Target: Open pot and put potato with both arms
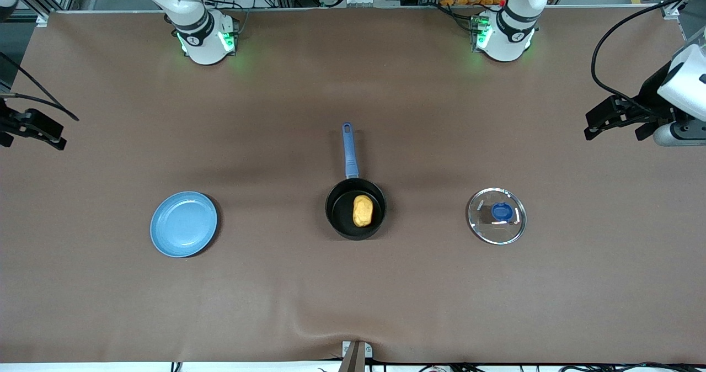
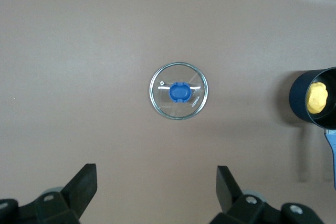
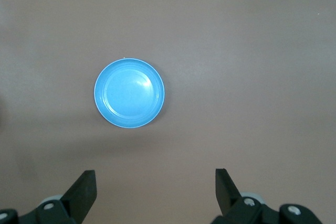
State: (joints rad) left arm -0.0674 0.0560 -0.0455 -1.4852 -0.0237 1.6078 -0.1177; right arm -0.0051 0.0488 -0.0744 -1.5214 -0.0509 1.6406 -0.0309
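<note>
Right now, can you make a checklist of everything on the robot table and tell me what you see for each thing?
Surface: brown cloth covers the table, wrinkled at the edge nearest the front camera.
Job's things: pot mid-table, lid off; potato lies in it.
Clutter: lid toward the left arm's end; plate toward the right arm's end, bare.
Grippers: left gripper open, high over the lid; right gripper open, high over the plate.
Cables: black cables at the table's ends.
Surroundings: metal frame and gear by the bases.
</note>
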